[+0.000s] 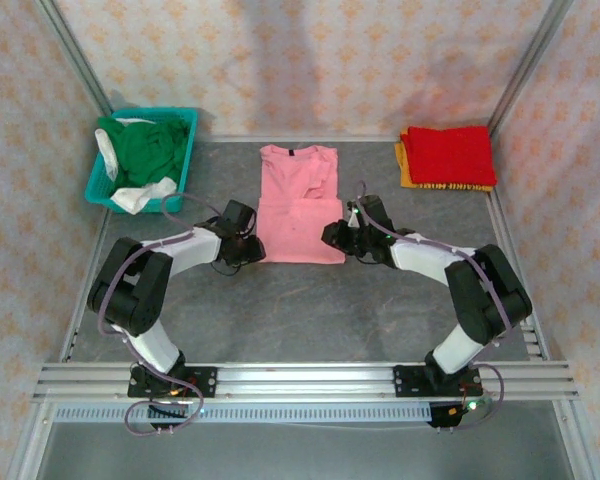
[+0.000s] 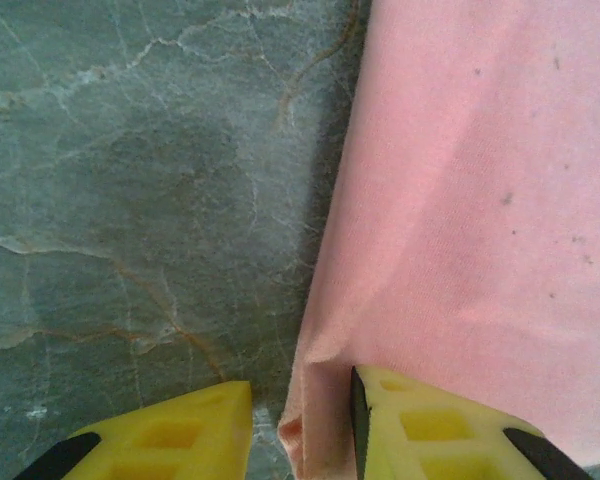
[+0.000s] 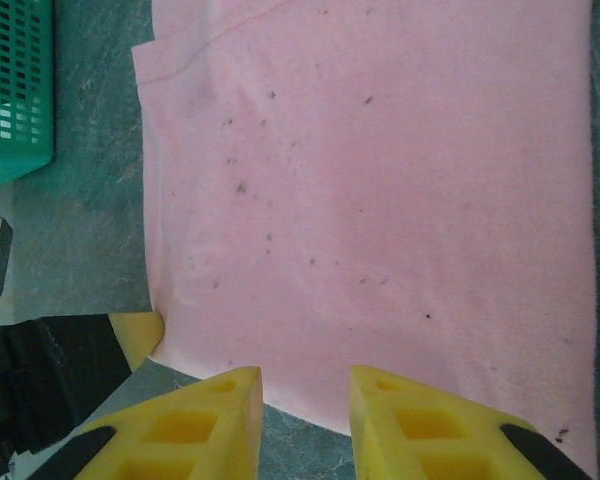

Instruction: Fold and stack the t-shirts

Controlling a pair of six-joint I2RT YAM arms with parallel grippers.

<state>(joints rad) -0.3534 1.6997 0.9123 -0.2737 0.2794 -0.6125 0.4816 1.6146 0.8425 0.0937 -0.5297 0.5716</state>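
Note:
A light pink t-shirt (image 1: 298, 205) lies flat in the middle of the table, folded into a long strip with its collar at the far end. My left gripper (image 1: 248, 250) is at its near left corner. In the left wrist view the pink shirt (image 2: 480, 200) has its edge between the parted yellow fingers of the left gripper (image 2: 300, 395), resting against the right one, not pinched. My right gripper (image 1: 338, 238) is at the near right corner. In the right wrist view the right gripper (image 3: 305, 385) is open over the pink shirt's (image 3: 380, 180) hem.
A teal basket (image 1: 180, 160) at the far left holds a dark green shirt (image 1: 145, 148) and white cloth (image 1: 140, 197). A folded red shirt (image 1: 450, 152) lies on an orange-yellow one (image 1: 404, 165) at the far right. Grey table (image 1: 310, 310) lies bare in front of the arms.

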